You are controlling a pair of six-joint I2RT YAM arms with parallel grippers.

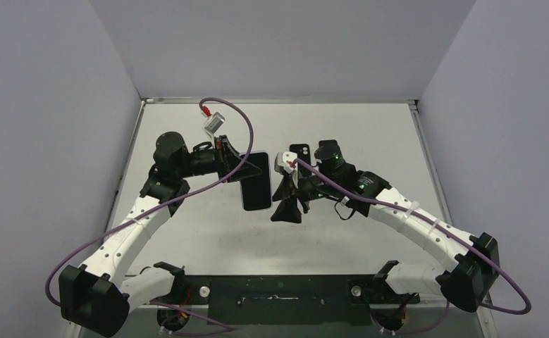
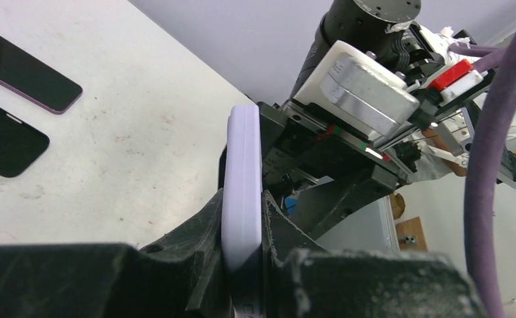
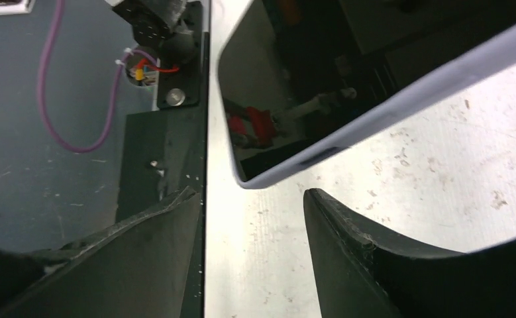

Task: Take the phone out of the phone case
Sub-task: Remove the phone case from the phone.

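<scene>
The phone (image 1: 256,184), dark screen up, sits in a lavender case (image 1: 268,206). My left gripper (image 1: 247,166) is shut on one long edge and holds it above the table. In the left wrist view the case's edge (image 2: 243,172) stands clamped in my left gripper (image 2: 243,232). My right gripper (image 1: 287,211) is open and empty, just right of the phone's near end. In the right wrist view the phone's screen (image 3: 275,86) and the case's rim (image 3: 440,73) hang just beyond my open right gripper (image 3: 252,195), its fingers apart from the corner.
Two other dark phones lie flat on the table in the left wrist view, one with a purple edge (image 2: 26,69) and one black (image 2: 3,142). A black phone (image 1: 301,151) shows behind the right arm. The black base plate (image 3: 162,165) lines the near table edge.
</scene>
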